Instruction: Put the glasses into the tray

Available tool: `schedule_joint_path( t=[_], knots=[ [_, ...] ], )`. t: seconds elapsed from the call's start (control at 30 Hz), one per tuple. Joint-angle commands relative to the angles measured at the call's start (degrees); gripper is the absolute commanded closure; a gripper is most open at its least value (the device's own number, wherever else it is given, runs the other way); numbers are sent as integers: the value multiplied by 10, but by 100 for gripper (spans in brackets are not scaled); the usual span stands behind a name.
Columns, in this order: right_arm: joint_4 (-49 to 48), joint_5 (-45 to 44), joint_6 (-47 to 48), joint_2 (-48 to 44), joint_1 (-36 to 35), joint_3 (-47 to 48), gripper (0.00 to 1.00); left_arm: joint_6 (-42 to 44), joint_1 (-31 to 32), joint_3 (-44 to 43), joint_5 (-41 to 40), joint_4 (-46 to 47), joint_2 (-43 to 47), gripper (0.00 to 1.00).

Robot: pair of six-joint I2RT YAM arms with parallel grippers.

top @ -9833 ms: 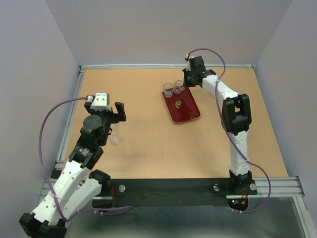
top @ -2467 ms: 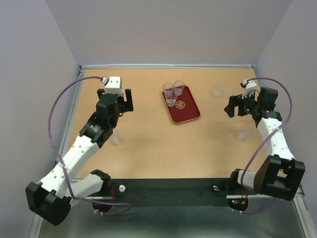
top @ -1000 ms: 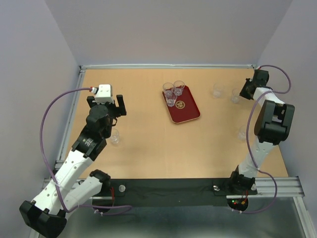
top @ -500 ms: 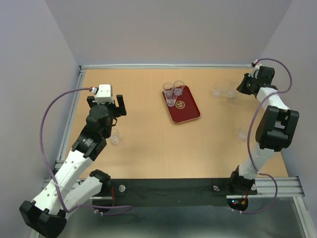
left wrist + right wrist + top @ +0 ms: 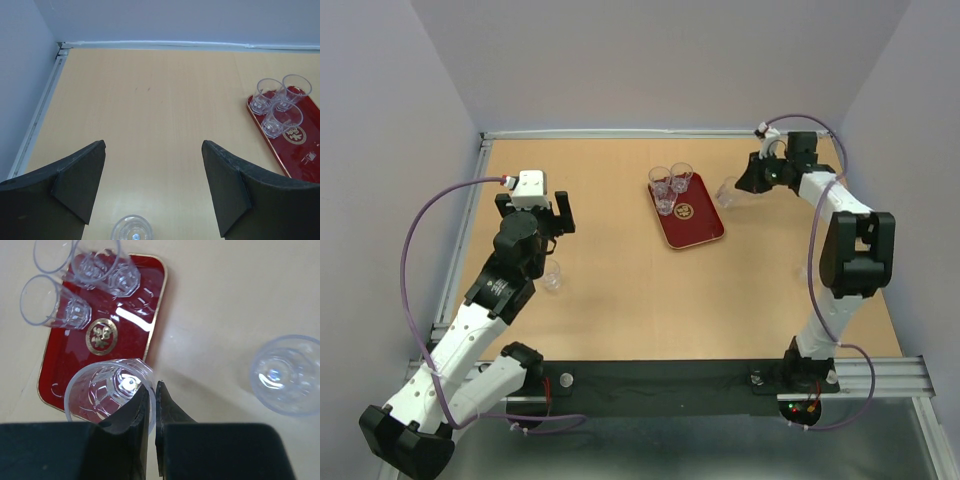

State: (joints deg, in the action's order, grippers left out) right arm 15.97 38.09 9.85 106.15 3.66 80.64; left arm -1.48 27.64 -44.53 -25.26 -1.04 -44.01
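Note:
The dark red tray (image 5: 695, 225) lies at the middle of the table with three clear glasses (image 5: 666, 197) grouped at its far end. My right gripper (image 5: 745, 185) is shut on the rim of another glass (image 5: 728, 192) and holds it just off the tray's right edge. In the right wrist view the fingertips (image 5: 151, 386) pinch the wall of that glass (image 5: 100, 392) over the edge of the tray (image 5: 145, 310). My left gripper (image 5: 550, 215) is open and empty, and a glass (image 5: 553, 275) stands just near of it. In the left wrist view this glass (image 5: 131, 229) is below the open gripper (image 5: 152, 187).
Another glass (image 5: 287, 374) stands on the bare table right of the tray. One more glass (image 5: 807, 270) stands at the right beside my right arm. Walls close the table at the back and sides. The tray (image 5: 305, 155) shows at right in the left wrist view.
My right gripper has swung left from the far right corner toward the tray, carrying a glass. The left arm has not moved in the last second.

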Motion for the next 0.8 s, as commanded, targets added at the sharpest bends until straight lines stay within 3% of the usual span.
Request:
schedule_joint_path(
  t=[0.0,0.33,0.77],
  knots=[
    [20,15,29,21,-30,50,100,8,0,6,-2,34,10,11],
    [47,-73,33,101,-122,142,99,9,0,8,-1,37,9,11],
    [67,-172,41,174,-179,232,98,10,0,9,1,39,3,11]
  ],
)
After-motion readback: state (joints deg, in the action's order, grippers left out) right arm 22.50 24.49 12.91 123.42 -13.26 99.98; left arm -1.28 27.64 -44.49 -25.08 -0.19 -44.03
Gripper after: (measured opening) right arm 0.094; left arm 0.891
